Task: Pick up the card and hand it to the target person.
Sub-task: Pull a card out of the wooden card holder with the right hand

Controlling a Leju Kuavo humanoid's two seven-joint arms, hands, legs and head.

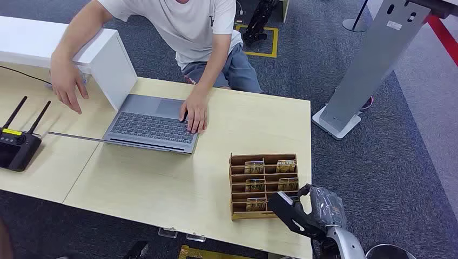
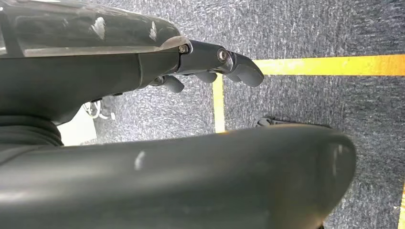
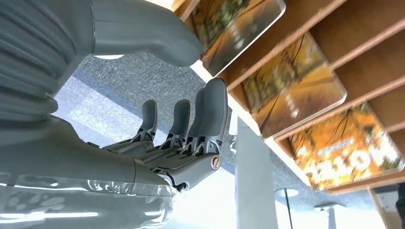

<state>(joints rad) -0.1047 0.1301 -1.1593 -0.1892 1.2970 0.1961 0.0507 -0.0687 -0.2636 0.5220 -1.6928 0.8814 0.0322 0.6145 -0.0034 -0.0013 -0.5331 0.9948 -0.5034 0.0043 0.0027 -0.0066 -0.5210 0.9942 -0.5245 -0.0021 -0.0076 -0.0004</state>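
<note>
A brown cardboard rack (image 1: 233, 189) stands at the table's near right, with several orange-yellow cards (image 1: 254, 167) upright in its slots. My right hand (image 1: 312, 210) hovers just to the right of the rack at the table's near corner; its fingers are apart and it holds nothing. In the right wrist view the right hand (image 3: 181, 129) is spread close beside the cards (image 3: 291, 86), with the thumb (image 3: 143, 33) next to the nearest one. My left hand (image 2: 215, 67) hangs over grey carpet with nothing in it. The person (image 1: 194, 27), in a white T-shirt, sits across the table.
An open grey laptop (image 1: 154, 124) lies before the person, one of whose hands (image 1: 195, 113) rests on it while the other (image 1: 67, 81) hovers at the left. A black antenna device (image 1: 19, 145) sits far left. A white box (image 1: 110, 65) and a grey stand (image 1: 367, 65) are nearby.
</note>
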